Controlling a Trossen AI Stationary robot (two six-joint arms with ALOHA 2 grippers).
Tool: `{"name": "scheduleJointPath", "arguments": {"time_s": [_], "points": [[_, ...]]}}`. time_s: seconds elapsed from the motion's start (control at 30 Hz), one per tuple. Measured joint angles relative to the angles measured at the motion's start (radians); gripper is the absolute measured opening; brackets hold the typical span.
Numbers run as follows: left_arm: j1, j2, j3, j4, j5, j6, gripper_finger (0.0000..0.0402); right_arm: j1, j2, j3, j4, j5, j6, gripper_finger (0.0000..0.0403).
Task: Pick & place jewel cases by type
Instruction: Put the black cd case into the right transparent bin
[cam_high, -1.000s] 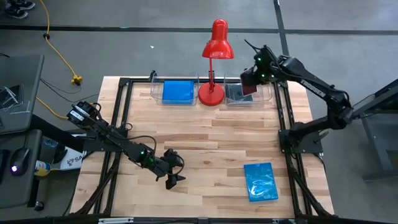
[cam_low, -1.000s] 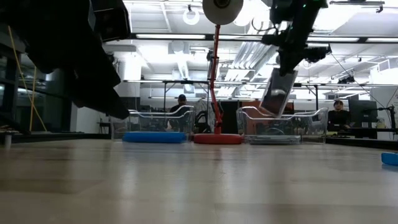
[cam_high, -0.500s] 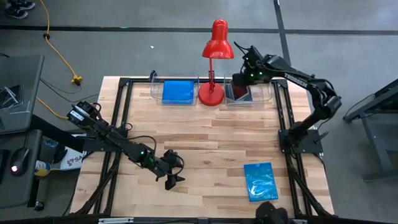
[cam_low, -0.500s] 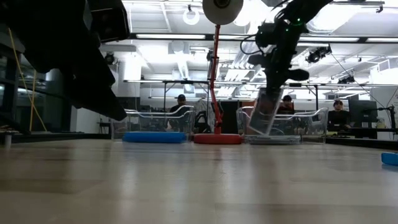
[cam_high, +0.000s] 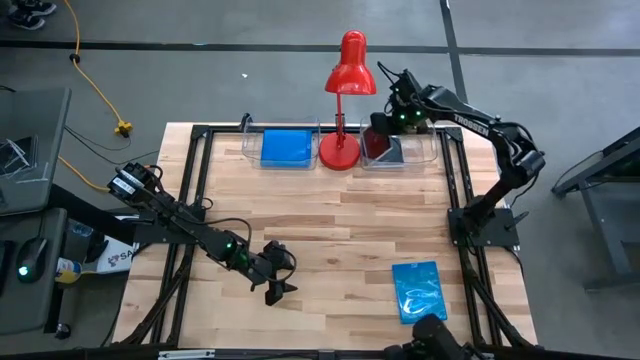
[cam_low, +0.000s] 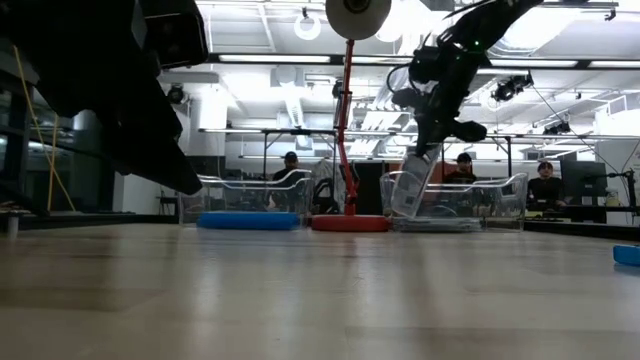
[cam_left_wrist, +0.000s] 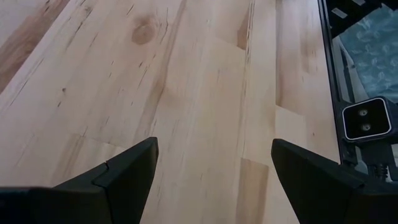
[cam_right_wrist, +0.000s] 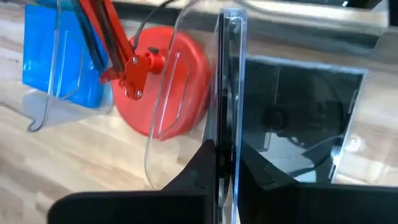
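High view: two clear trays sit along the counter's (cam_high: 330, 230) 12 o'clock edge, a left tray (cam_high: 283, 148) holding a blue jewel case (cam_high: 285, 147) and a right tray (cam_high: 402, 150) with a dark case lying in it, the red lamp (cam_high: 345, 100) between them. A patterned blue case (cam_high: 419, 291) lies alone near 5 o'clock. The right gripper (cam_high: 385, 137) hangs over the right tray's lamp-side wall; the left gripper (cam_high: 277, 287) rests at 7 o'clock, with bare wood across the middle

Low view: the right gripper (cam_low: 428, 145) grasps a tilted case (cam_low: 409, 185) dipping into the right tray

Left wrist view: the fingers (cam_left_wrist: 124, 171) stand released, wide apart above bare boards

Right wrist view: the fingers (cam_right_wrist: 202, 162) are clenched on the edge-on case, just beside the tray wall, the dark case (cam_right_wrist: 298, 118) flat beyond
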Motion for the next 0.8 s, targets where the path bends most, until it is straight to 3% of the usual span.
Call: {"name": "scheduleJointPath", "arguments": {"time_s": [0.5, 0.8], "points": [[0.0, 0.0, 0.0, 0.0, -0.001, -0.007, 0.0312, -0.038, -0.015, -0.003, 0.007, -0.084, 0.021, 0.0013], [0.0, 0.0, 0.0, 0.0, -0.012, -0.009, 0.0312, -0.007, -0.023, -0.168, 0.133, -0.13, 0.126, 0.0017]]}}
